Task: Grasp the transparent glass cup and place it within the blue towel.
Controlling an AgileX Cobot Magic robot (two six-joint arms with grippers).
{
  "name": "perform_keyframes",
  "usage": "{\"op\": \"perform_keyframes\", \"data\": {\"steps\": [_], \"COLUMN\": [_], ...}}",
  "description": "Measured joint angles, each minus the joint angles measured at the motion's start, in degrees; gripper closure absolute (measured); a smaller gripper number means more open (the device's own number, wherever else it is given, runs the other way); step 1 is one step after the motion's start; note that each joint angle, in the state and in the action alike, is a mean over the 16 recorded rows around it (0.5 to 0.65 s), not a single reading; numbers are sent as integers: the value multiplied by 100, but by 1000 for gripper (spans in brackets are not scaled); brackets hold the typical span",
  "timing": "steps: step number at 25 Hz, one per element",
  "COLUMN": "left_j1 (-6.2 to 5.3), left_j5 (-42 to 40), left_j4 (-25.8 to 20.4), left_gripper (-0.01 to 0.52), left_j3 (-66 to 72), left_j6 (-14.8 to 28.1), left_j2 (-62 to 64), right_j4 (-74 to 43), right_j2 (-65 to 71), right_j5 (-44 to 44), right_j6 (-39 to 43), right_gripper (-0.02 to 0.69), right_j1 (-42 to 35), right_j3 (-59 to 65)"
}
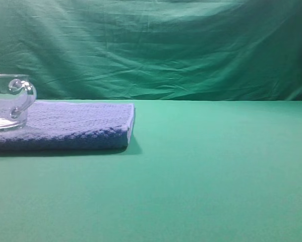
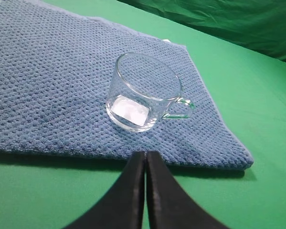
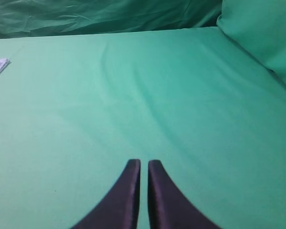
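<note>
Green cloth covers the table (image 1: 216,176). Transparent glass cup (image 2: 143,93) sits upright on the blue towel (image 2: 52,90), just beyond the clenched, empty left tool (image 2: 145,160). Right tool (image 3: 143,167) clenched, empty, well apart from the towel.

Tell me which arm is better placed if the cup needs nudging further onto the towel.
Left. Its end effector sits just off the towel edge facing the cup; the right end effector faces bare green cloth.

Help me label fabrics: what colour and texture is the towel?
Blue-lavender, bumpy woven towel; clearest in left wrist view.
</note>
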Motion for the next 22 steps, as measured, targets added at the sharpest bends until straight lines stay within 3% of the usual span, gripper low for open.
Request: {"op": "perform_keyframes", "data": {"steps": [22], "left_j1": [0], "left_j5": [0], "left_j4": [0], "left_gripper": [514], "left_j3": [0], "left_j6": [0], "left_j2": [0], "right_j4": [-23], "right_j2": [0], "right_j5": [1], "right_j6": [-48], "right_gripper": [618], "right_j1": [0], "right_j3": [4]}}
